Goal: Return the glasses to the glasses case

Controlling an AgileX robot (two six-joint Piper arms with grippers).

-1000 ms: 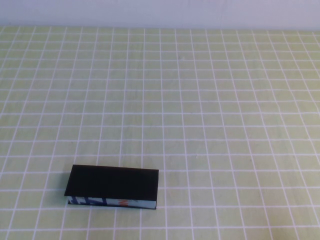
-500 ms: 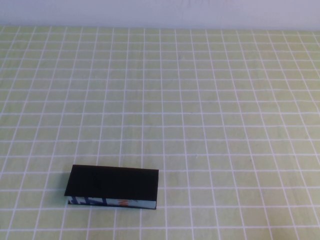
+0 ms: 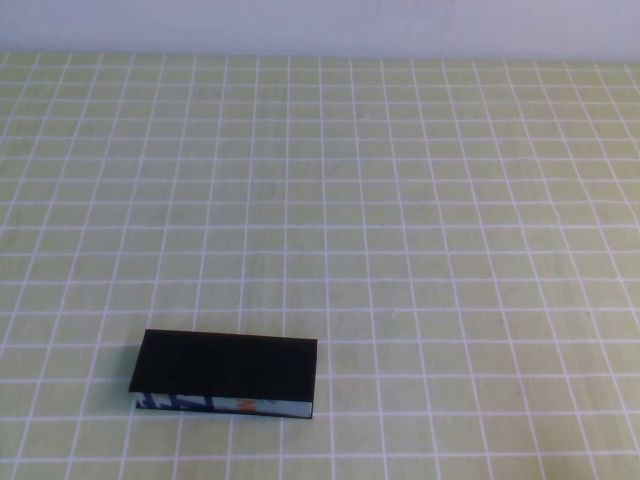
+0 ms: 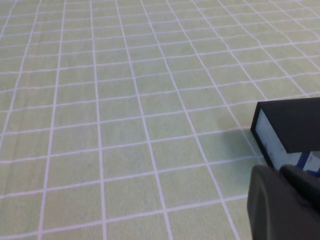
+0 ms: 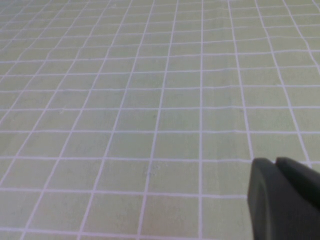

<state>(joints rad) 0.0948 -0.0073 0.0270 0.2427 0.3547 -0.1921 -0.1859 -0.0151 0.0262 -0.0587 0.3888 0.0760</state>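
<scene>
Glasses case (image 3: 224, 374) sits closed near you on the bench (image 3: 420, 250), no glasses visible; left claw (image 4: 285, 200) pressed together beside it and right claw pressed together over bare cloth, so you're done or must reopen.

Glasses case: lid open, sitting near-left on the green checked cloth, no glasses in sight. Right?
Not quite. The high view shows the glasses case with its lid shut, not open. The rest holds: it sits near-left on the green checked cloth, and no glasses are visible. The left pincer is beside the case; the right pincer is shut over bare cloth.
</scene>
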